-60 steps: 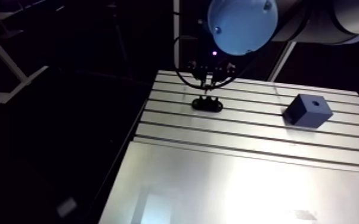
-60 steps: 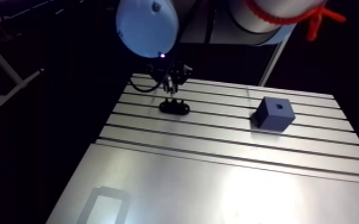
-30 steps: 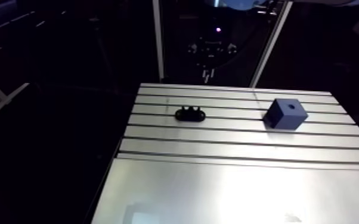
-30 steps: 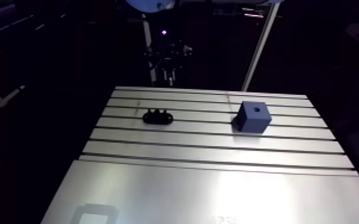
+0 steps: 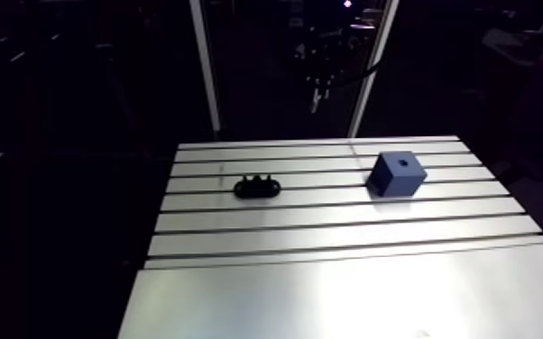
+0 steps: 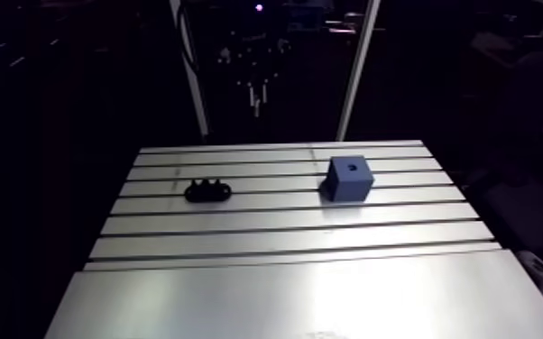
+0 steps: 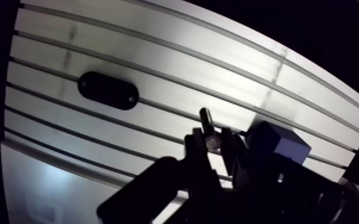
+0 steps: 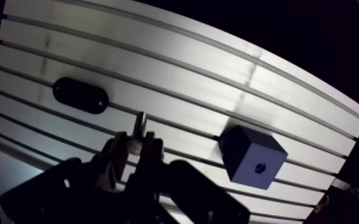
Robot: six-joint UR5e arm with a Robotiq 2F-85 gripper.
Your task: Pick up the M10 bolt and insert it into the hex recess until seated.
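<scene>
M10 bolt (image 7: 206, 118) stands gripped in the end effector (image 7: 212, 138), shank poking out ahead, above the table (image 7: 158, 65).

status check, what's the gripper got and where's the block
Gripper shut on bolt, raised above table. Blue block on table, hole facing up, bolt not yet in. Black holder apart from block, not in the way.

The slotted surface (image 5: 329, 288) carries a black oval holder (image 5: 257, 187) and, well apart, a blue block (image 5: 396, 176) with a top recess (image 5: 402, 163).
</scene>
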